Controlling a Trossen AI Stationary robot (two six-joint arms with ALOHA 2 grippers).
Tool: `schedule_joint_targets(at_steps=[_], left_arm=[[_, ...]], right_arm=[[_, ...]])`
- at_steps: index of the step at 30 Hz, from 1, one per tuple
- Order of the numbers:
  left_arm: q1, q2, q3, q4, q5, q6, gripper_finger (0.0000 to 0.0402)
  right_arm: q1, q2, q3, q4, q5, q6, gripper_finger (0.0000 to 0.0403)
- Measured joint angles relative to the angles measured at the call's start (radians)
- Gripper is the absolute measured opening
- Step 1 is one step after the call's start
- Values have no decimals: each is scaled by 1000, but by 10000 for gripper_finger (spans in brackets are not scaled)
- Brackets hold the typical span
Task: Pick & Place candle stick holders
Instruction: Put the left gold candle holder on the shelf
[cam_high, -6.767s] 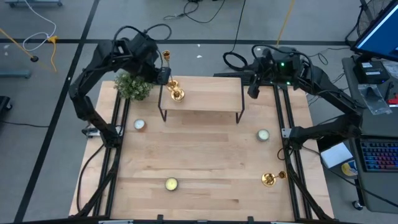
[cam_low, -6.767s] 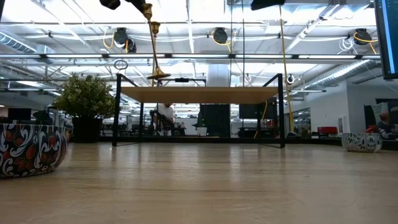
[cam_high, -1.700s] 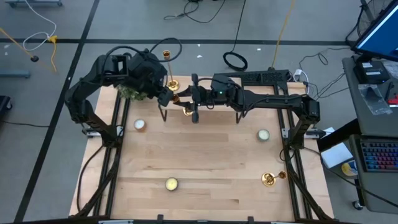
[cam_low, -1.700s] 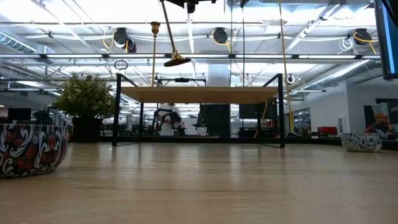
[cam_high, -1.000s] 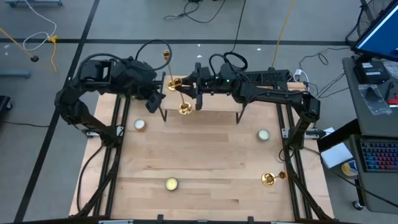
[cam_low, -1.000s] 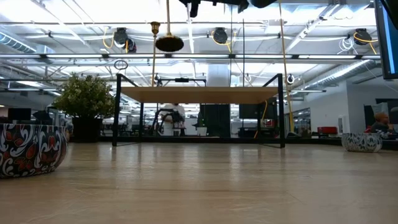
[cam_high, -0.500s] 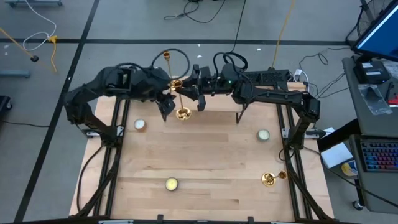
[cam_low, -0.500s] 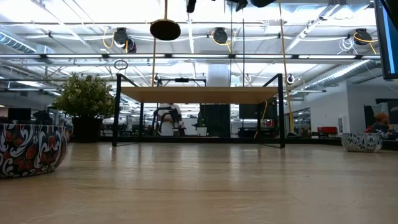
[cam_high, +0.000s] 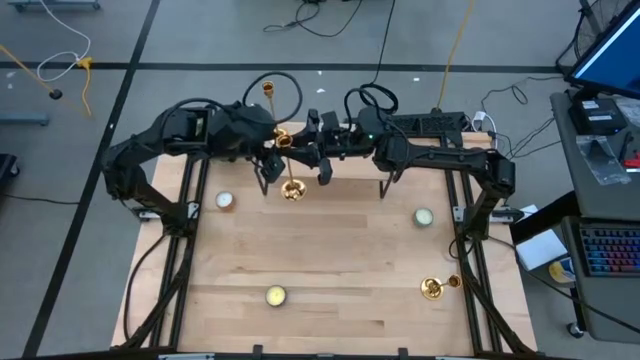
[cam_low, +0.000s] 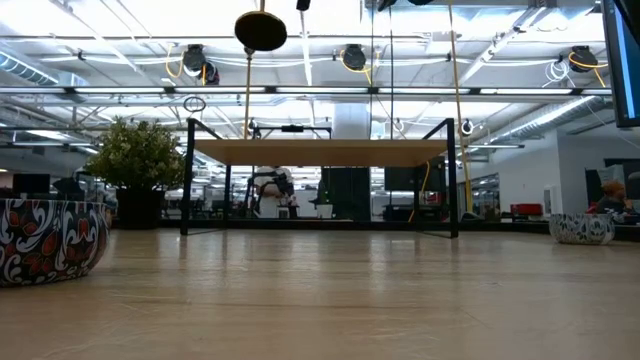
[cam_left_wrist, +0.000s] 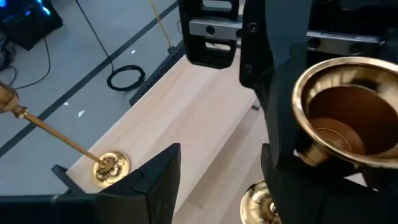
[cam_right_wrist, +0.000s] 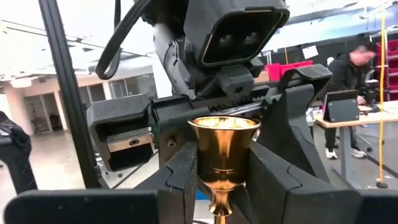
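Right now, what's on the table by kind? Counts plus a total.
Shiny gold candlesticks with round flared bases: 3 (held aloft, standing on the shelf, standing on the table)
Short round candles in tins: 3
Green bushy plant: 1
Raised wooden shelf on black legs: 1
Total: 8

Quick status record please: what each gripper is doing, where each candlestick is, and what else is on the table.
Right gripper: shut on held candlestick, in the air by the shelf
Left gripper: open, beside that candlestick's cup end, facing the right gripper
Second candlestick: upright on the shelf's back left corner
Third candlestick: upright on the table, front right
Candles: three tins on the table
Plant: mostly hidden under the left arm
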Motion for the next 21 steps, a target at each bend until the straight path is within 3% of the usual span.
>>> schedule_joint_targets(at_steps=[11, 21], left_arm=[[-50, -30, 2, -114, 25, -110, 223], [-63, -29, 2, -3, 20, -45, 223]], right_arm=[[-8, 2, 0, -9, 5, 0, 95], [-6, 2, 0, 1, 4, -4, 95]])
